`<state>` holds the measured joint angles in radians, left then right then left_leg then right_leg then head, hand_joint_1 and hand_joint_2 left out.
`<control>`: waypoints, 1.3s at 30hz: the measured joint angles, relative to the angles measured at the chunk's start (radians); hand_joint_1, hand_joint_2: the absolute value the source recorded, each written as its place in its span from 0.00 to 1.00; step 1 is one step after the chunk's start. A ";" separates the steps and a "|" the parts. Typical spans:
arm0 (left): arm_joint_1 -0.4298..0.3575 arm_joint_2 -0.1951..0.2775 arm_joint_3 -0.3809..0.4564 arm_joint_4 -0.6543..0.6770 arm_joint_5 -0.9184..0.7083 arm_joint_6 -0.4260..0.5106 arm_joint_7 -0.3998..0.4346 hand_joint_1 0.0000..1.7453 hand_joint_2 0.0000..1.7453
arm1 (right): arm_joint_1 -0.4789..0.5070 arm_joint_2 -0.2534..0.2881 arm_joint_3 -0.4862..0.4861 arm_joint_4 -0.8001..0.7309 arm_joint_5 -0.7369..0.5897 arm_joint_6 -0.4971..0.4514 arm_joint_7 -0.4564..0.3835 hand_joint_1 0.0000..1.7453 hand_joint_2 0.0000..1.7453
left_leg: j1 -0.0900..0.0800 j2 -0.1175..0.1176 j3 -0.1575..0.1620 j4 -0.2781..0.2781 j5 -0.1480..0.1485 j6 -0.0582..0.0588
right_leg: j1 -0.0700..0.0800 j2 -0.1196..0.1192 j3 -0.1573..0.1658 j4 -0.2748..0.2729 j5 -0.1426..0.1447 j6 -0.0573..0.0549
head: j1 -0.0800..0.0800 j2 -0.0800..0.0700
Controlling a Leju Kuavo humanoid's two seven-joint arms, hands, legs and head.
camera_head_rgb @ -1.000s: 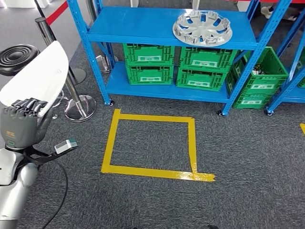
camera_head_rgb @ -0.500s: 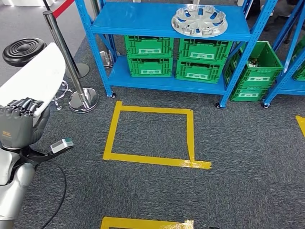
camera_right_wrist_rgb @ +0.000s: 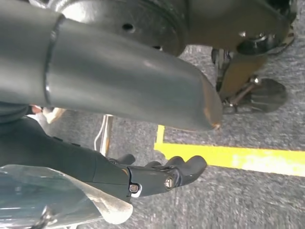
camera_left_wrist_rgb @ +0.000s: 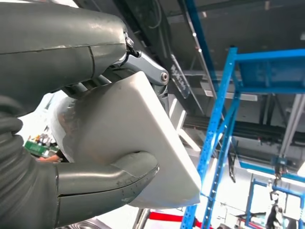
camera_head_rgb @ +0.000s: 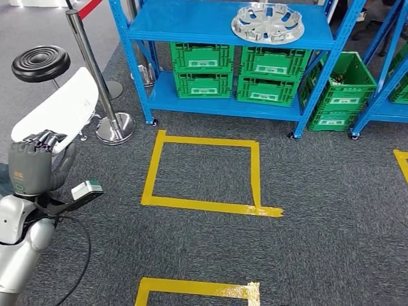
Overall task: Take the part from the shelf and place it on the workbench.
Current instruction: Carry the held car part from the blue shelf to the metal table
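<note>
My left hand [camera_head_rgb: 34, 162] grips a white, smooth curved part [camera_head_rgb: 60, 111] at the left edge of the head view, held above the carpet. In the left wrist view the thick thumb [camera_left_wrist_rgb: 107, 183] presses under the white part [camera_left_wrist_rgb: 144, 129] and darker fingers close over its top. My right hand [camera_right_wrist_rgb: 118, 90] hangs over the grey carpet in the right wrist view. Its dark fingers [camera_right_wrist_rgb: 169, 176] lie stretched out, apart from the thumb, with nothing between them.
A blue shelf [camera_head_rgb: 192, 29] stands ahead, with a silver hubcap [camera_head_rgb: 268, 22] on top and green crates [camera_head_rgb: 202, 70] below. A black stool [camera_head_rgb: 41, 62] and a metal stanchion [camera_head_rgb: 113, 124] stand at the left. Yellow tape outlines [camera_head_rgb: 153, 172] mark the carpet.
The whole view has shifted, so the camera moved: a second yellow outline came into view at the bottom. My left hand keeps its hold on the white part.
</note>
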<state>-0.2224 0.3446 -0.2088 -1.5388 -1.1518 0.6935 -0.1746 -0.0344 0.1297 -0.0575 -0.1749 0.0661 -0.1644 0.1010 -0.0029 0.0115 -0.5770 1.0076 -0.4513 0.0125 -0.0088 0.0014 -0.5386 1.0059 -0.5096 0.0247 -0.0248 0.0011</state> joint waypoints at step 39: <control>0.031 0.030 -0.022 -0.001 -0.026 0.003 0.020 1.00 1.00 | 0.003 -0.003 0.029 0.000 0.097 0.013 -0.084 0.00 0.00 | 0.009 -0.037 -0.033 -0.025 0.049 0.013 | -0.003 -0.003 -0.138 0.268 -0.116 0.017 | 0.002 0.000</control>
<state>-0.1917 0.3744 -0.2311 -1.5396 -1.1778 0.6962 -0.1541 -0.0310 0.1266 -0.0281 -0.1748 0.1635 -0.1516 0.0166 0.0060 -0.0255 -0.6096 0.9830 -0.4022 0.0250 -0.0119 -0.0011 -0.6767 1.2736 -0.6256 0.0413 -0.0225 0.0011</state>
